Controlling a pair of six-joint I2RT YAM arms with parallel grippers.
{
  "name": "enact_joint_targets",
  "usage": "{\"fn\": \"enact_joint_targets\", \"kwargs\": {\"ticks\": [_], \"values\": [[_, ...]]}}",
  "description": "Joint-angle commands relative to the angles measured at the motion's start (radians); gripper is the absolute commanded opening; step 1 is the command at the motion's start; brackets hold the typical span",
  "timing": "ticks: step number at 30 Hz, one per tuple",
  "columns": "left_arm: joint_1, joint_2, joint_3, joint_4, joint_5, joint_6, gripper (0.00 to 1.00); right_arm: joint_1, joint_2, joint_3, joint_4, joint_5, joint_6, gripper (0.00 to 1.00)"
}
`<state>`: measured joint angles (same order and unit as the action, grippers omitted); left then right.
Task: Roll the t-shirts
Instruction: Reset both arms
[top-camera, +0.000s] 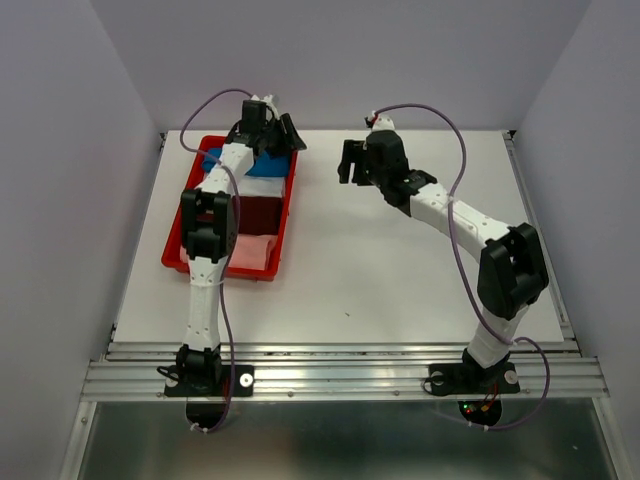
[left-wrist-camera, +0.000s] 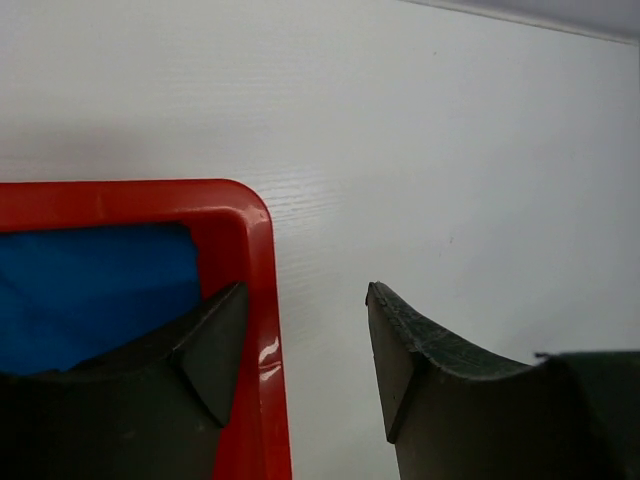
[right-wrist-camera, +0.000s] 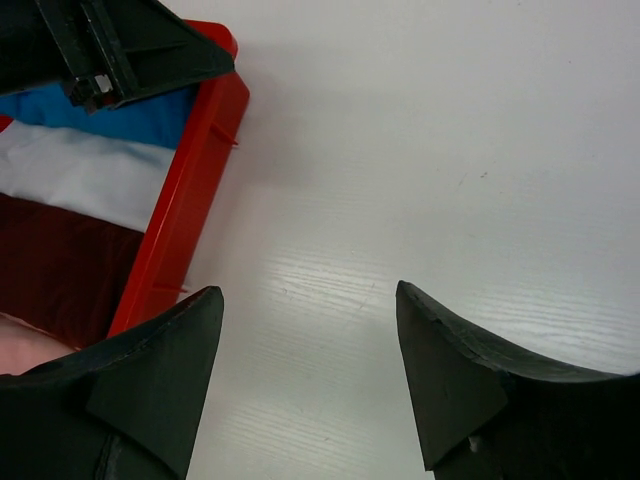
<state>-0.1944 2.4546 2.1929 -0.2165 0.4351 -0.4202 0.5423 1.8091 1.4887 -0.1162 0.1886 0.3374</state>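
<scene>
The t-shirts lie folded in a row in the red tray (top-camera: 173, 262): blue (top-camera: 270, 166) at the far end, then white (top-camera: 263, 186), dark maroon (top-camera: 262, 212) and pale pink (top-camera: 252, 250). My left gripper (top-camera: 280, 132) hangs open over the tray's far right corner. In the left wrist view this gripper (left-wrist-camera: 305, 290) straddles the tray wall (left-wrist-camera: 255, 250), with one finger over the blue t-shirt (left-wrist-camera: 90, 290) and nothing held. My right gripper (top-camera: 348, 162) is open and empty over bare table right of the tray. Its wrist view shows this gripper (right-wrist-camera: 308, 288) beside the blue (right-wrist-camera: 150, 115), white (right-wrist-camera: 90, 170) and maroon (right-wrist-camera: 60, 265) t-shirts.
The white table (top-camera: 400, 260) spreads to the right of the tray. The tray's right wall (right-wrist-camera: 185, 190) lies just left of my right fingers. Grey walls close in the back and both sides. A metal rail (top-camera: 340, 375) runs along the near edge.
</scene>
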Motion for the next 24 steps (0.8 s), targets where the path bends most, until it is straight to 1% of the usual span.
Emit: {"fn": "enact_joint_targets", "kwargs": {"ticks": [1,3,4,6,7,9,12,15,16,18,19,22,24], "values": [[0.001,-0.222,0.054,0.025,0.036,0.027,0.61,-0.007,-0.076,-0.025,-0.002,0.057,0.021,0.78],[0.001,-0.259,0.041,0.014,0.030,0.041,0.61,-0.007,-0.094,-0.036,-0.025,0.090,0.038,0.88],[0.000,-0.296,0.022,0.008,0.016,0.049,0.62,-0.007,-0.099,-0.047,-0.037,0.132,0.055,0.93],[0.001,-0.336,0.004,-0.012,-0.004,0.072,0.63,-0.007,-0.117,-0.056,-0.079,0.176,0.074,1.00],[0.000,-0.382,-0.008,-0.020,-0.016,0.083,0.64,-0.007,-0.123,-0.074,-0.089,0.220,0.081,1.00],[-0.004,-0.434,-0.065,-0.035,-0.058,0.116,0.66,-0.007,-0.151,-0.099,-0.111,0.262,0.103,1.00],[-0.010,-0.570,-0.151,-0.063,-0.117,0.162,0.71,-0.007,-0.194,-0.154,-0.143,0.375,0.143,1.00],[-0.014,-0.649,-0.248,-0.093,-0.173,0.182,0.74,-0.007,-0.229,-0.206,-0.192,0.437,0.181,1.00],[-0.014,-0.702,-0.304,-0.099,-0.189,0.184,0.75,-0.007,-0.256,-0.218,-0.206,0.462,0.186,1.00],[-0.014,-0.793,-0.369,-0.104,-0.229,0.181,0.75,-0.007,-0.290,-0.264,-0.243,0.485,0.201,1.00],[-0.014,-0.793,-0.402,-0.101,-0.237,0.178,0.76,-0.007,-0.309,-0.284,-0.253,0.492,0.206,1.00],[-0.014,-0.943,-0.604,-0.066,-0.260,0.149,0.76,-0.007,-0.396,-0.363,-0.295,0.521,0.241,1.00],[-0.014,-0.999,-0.682,-0.037,-0.259,0.112,0.76,-0.007,-0.464,-0.402,-0.324,0.525,0.255,1.00]]}}
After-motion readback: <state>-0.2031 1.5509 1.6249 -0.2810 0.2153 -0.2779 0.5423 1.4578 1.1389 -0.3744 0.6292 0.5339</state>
